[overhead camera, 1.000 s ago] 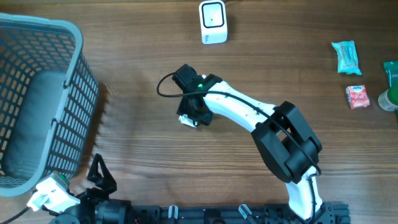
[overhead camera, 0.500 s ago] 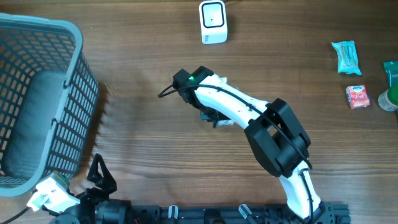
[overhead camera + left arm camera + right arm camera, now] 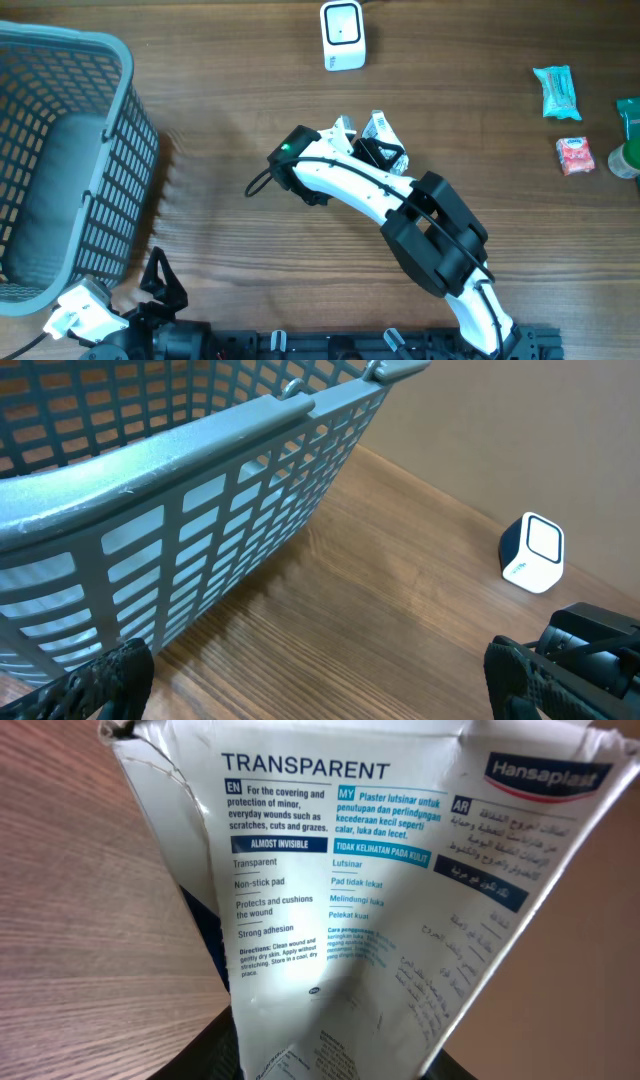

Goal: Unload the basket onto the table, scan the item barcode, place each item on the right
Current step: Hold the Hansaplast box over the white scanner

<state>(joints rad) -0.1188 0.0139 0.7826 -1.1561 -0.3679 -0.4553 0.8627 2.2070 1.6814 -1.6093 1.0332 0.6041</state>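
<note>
Overhead: right fingers (image 3: 368,152) have swung nearer scanner (image 3: 343,35) since earlier frame. They are part-closed, pinching plaster pack (image 3: 381,127); scanner well beyond fingertips.
Left wrist: left fingers (image 3: 108,678) spread wide, empty, basket (image 3: 200,510) just ahead.
Right wrist: pack's text side faces camera, no barcode visible. Advice: turn barcode face squarely to scanner window.

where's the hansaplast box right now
In the overhead view the plaster box is near the middle of the table, held in the right gripper, a little nearer the robot than the white scanner. It fills the right wrist view.
</note>
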